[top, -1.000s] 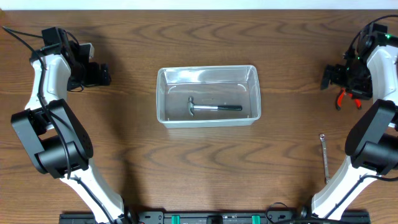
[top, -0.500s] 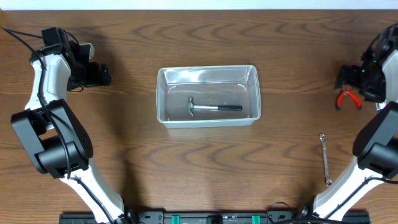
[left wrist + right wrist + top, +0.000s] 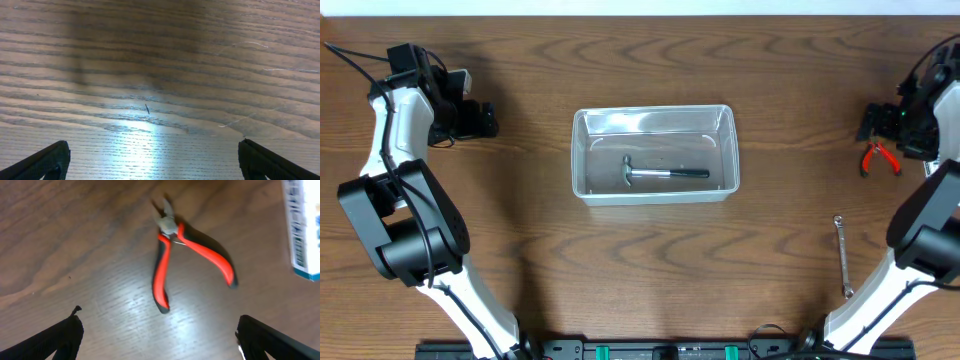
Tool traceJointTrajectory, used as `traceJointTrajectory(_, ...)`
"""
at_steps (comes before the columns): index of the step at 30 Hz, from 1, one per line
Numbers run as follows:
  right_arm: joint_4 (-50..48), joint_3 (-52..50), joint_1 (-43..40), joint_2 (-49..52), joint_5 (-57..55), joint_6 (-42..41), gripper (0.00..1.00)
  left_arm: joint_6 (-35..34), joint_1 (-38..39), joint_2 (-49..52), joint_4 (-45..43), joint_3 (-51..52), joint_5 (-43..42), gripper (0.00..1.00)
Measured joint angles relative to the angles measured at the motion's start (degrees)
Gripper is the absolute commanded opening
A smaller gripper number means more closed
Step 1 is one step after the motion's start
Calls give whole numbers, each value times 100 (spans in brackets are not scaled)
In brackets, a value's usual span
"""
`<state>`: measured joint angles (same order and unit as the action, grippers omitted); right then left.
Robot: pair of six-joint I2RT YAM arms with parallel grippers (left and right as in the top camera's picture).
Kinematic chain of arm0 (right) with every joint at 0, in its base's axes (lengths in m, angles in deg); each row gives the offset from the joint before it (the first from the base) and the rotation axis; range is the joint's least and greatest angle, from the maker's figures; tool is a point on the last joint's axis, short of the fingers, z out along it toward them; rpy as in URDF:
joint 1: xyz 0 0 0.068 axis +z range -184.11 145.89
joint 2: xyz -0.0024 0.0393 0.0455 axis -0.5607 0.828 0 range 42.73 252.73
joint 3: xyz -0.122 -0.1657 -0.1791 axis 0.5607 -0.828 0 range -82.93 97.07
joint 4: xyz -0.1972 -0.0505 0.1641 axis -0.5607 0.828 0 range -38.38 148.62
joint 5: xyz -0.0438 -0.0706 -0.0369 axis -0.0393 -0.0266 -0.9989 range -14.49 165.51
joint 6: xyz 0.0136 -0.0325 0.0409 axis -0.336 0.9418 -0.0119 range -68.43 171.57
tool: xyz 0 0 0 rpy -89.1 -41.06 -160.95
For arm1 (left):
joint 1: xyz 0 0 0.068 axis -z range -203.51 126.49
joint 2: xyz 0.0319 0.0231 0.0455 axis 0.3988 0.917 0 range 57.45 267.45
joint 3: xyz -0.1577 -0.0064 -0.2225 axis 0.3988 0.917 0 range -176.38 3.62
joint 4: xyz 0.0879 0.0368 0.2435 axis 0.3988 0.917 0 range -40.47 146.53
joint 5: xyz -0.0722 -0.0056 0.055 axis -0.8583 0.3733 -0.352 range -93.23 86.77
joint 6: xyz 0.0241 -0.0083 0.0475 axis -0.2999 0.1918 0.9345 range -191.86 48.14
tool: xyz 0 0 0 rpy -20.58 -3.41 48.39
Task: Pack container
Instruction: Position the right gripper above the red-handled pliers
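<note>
Nearest the robot's base, a slim wrench (image 3: 843, 258) lies loose on the bench (image 3: 650, 270) at the right, well apart from everything else. Further out, at mid-bench, sits the container (image 3: 650, 193). It is upright and open-topped, with a hammer (image 3: 665, 174) lying flat inside it. One tool therefore seems to be packed, while at least two wait outside.

Beyond that, at the far right, the right gripper (image 3: 159, 320) hangs above a pair of red-and-black pliers (image 3: 162, 260). Its fingers (image 3: 60, 335) are spread wide and hold nothing. The pliers lie flat with their handles splayed and their nose pointing away from the wrist camera. A blue-and-white box (image 3: 302, 230) lies near them at the edge of that view.

At the far left, the left gripper (image 3: 152, 145) hovers over bare wood with its fingers likewise wide apart and empty, and it looks parked.

The step in hand appears to be fetching the pliers. The next move probably calls for lowering the right arm, then setting the fingers astride the pliers where the handles run close together near the pivot. After closing and lifting, the arm would carry the pliers leftward over the container rim and release them beside the hammer. The descent needs to keep clear of the box. The wrench would probably follow.
</note>
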<state>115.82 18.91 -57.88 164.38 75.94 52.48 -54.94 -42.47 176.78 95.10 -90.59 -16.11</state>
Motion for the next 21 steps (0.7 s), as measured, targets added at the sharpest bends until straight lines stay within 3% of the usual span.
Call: traceJointTrajectory(21,-254,-2,44,481,-22,-85,99,0,0,0,0,0,0,98)
